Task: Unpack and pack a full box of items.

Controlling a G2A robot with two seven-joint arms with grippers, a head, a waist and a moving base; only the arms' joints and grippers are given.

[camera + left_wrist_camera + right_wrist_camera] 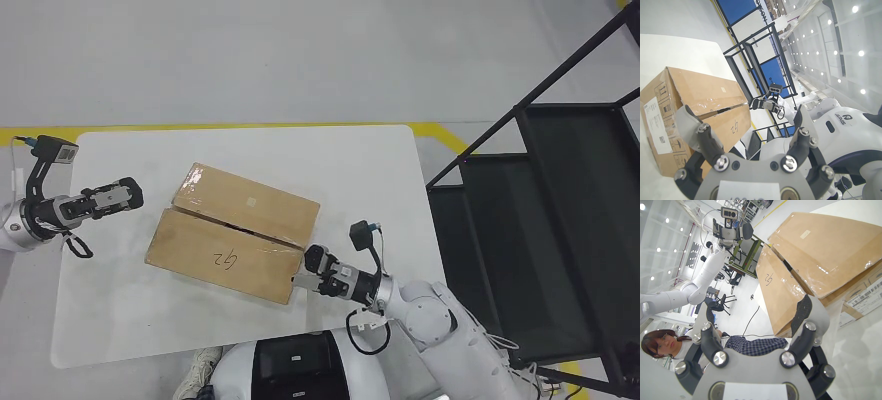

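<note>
A brown cardboard box [235, 230] lies in the middle of the white table [120, 300]. Its two top flaps are down, with a narrow dark gap along the taped seam [789, 268]. My left gripper [135, 192] hovers open off the box's left end, a short way apart from it; in its own view the open gripper [744, 117] has the box [696, 94] just behind it. My right gripper [308, 270] is open at the box's near right corner. There, one finger [802, 309] stands right beside the box [810, 247] edge, nothing held.
A black metal stair frame [540, 220] stands off the table's right side. Bare table surface lies in front of and behind the box. A yellow floor line [445, 132] runs along the table's far edge.
</note>
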